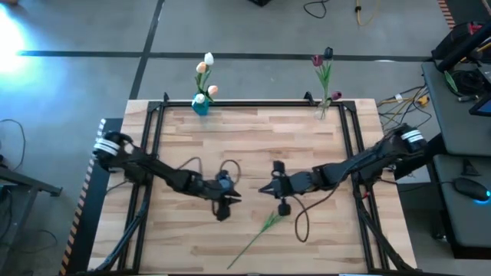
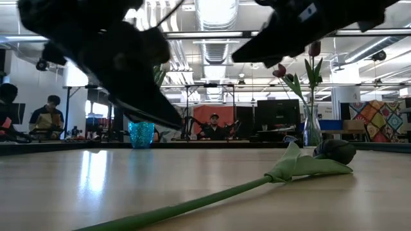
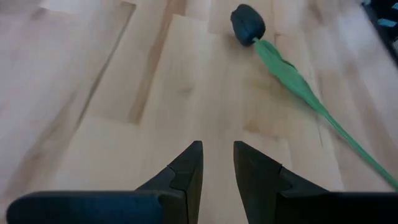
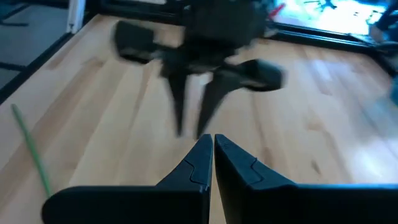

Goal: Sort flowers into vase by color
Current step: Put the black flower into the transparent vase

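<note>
One black-headed tulip (image 1: 265,226) lies flat on the table, its head (image 3: 247,23) toward the right arm and its long green stem (image 2: 192,206) running to the near edge. My left gripper (image 1: 224,211) hovers open by a narrow gap just left of that head, touching nothing (image 3: 217,163). My right gripper (image 1: 263,189) hangs shut above the table just beyond the head (image 4: 213,140). White and peach tulips stand in a blue vase (image 1: 200,104) at the far edge. Pink and dark tulips stand in a clear vase (image 1: 323,107) to its right.
Both vases stand at the table's far edge, inside the black frame (image 1: 253,103). Cables from the arms loop over the table's middle (image 1: 299,226). Bare wood shows to the left and right of the lying tulip. People sit in the room beyond the table (image 2: 214,128).
</note>
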Motion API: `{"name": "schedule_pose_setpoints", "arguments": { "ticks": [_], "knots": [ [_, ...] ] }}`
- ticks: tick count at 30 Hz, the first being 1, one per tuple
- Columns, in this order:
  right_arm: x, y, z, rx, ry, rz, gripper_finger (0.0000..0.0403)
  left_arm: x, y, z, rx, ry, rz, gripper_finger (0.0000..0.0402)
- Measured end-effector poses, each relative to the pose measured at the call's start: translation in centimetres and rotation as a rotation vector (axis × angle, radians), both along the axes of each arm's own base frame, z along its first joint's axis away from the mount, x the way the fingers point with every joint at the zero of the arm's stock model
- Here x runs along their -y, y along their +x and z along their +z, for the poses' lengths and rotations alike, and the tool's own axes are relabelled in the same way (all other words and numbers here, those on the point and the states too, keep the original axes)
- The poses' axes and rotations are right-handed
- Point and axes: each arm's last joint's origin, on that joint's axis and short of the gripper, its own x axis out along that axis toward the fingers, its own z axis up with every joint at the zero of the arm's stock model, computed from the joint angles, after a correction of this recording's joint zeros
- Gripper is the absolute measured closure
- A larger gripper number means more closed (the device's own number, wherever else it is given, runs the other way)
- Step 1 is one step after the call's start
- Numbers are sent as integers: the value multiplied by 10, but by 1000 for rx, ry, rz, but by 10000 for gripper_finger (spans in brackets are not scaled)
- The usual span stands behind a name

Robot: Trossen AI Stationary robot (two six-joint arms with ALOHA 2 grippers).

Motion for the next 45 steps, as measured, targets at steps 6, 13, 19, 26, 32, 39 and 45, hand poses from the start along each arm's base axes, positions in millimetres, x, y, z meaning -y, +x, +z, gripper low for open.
{"name": "schedule_pose_setpoints", "arguments": {
  "ticks": [6,13,19,26,32,39,45],
  "knots": [
    [6,-42,2,43,18,-89,392,17,44,-1,-61,9,-4,326],
    [3,-73,-2,83,8,-130,392,40,81,2,-86,-38,-47,308],
    [2,-76,-1,98,-9,-136,392,52,99,-10,-155,-89,-17,264],
    [1,-77,-6,76,-23,-148,392,74,125,-18,-207,-66,-52,216],
    [-1,-78,-8,72,-6,-151,392,88,139,-18,-206,-28,-88,210],
    [-2,-78,-8,73,-4,-148,392,93,137,-2,-173,-41,-100,221],
    [-1,-78,-9,69,-5,-148,392,105,135,-1,-167,-85,-97,225]
  ]
}}
